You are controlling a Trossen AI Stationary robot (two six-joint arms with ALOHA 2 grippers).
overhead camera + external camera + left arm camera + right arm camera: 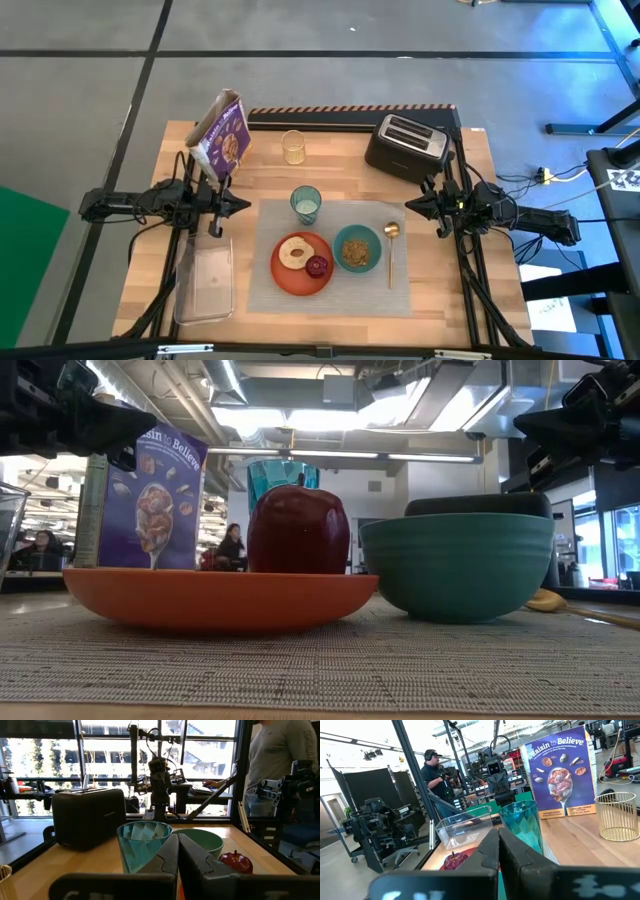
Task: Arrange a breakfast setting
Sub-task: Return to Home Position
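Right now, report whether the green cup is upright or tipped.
Upright. The green cup shows a round mouth from above, standing straight in both wrist views.

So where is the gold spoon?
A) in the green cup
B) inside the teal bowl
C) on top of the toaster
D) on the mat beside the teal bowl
D: the high view shows the gold spoon lying on the grey placemat beside the teal bowl, not in it.
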